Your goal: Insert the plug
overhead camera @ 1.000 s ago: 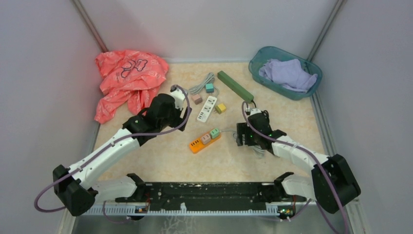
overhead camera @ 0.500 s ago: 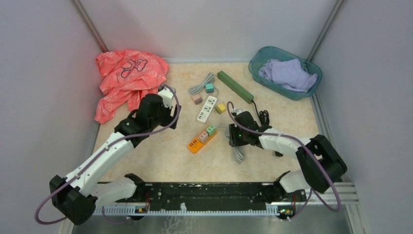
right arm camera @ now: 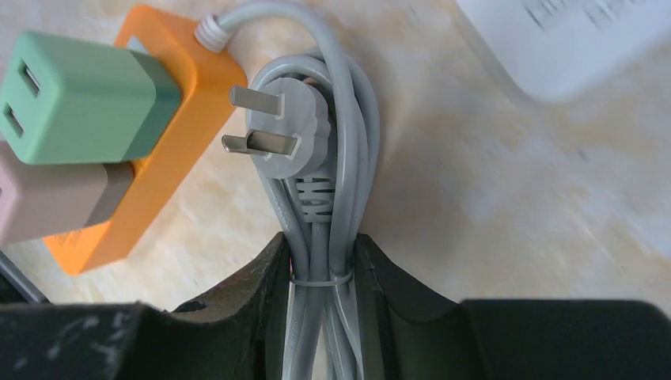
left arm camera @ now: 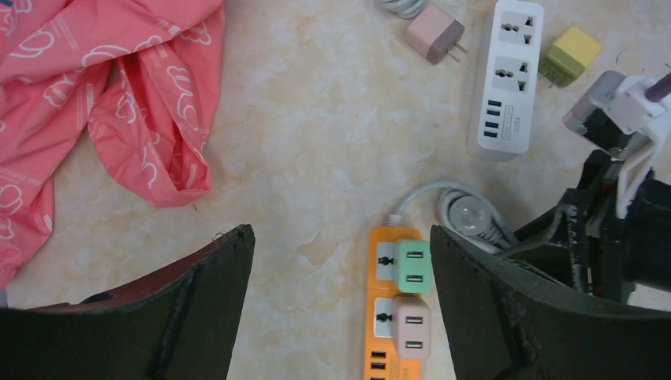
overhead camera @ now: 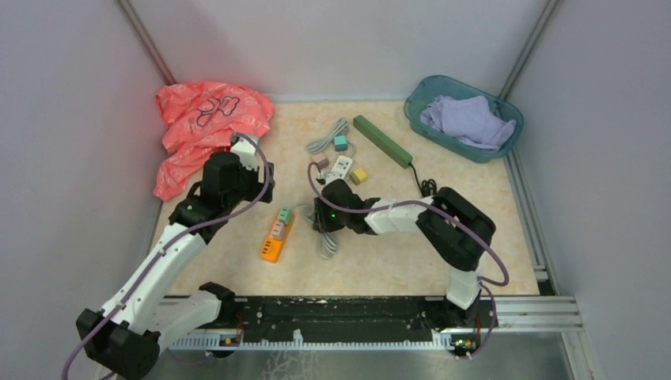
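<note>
Grey bundled cord is pinched in the right gripper, its plug just ahead, prongs toward the orange power strip; the left gripper gapes.

Beige marbled table. Pink plastic bag far left, teal basket far right. Orange power strip and grey cord centre.

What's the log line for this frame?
left gripper: open, empty | right gripper: shut on grey cord | plug: loose beside orange strip
</note>
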`<state>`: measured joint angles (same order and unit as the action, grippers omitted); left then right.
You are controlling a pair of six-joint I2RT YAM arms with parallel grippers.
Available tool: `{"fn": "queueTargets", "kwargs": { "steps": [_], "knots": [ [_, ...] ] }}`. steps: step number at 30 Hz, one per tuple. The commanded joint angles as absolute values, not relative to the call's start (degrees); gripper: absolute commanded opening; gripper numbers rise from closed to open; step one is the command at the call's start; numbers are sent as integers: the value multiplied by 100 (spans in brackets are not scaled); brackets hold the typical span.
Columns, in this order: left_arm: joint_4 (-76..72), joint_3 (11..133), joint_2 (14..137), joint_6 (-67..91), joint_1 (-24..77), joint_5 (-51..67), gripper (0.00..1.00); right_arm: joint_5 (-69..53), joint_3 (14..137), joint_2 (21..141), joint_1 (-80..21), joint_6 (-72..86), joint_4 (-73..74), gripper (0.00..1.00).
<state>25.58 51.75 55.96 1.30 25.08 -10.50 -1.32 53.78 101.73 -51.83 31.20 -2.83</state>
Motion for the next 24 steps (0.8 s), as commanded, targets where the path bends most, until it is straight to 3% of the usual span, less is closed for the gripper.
{"fn": "queueTargets", "kwargs": {
  "steps": [1,9,12,17,24],
  "knots": [
    [2328,5025,5330,296,2218,-904,86,88,6189,10724,-5382,3510,-1427,23],
    [2174,4922,5079,378,1794,-720,86,-33,7700,11857,-5689,3516,-1929,21],
    [2171,4915,5077,385,1677,-622,86,-209,8279,12214,-5765,3397,-1737,25],
    [2166,4890,5084,380,1596,-546,86,-66,8408,12254,-5768,3080,-1507,40],
    [2162,4873,5167,354,1558,-371,86,255,7711,11261,-5712,2286,-1302,62]
  ]
}}
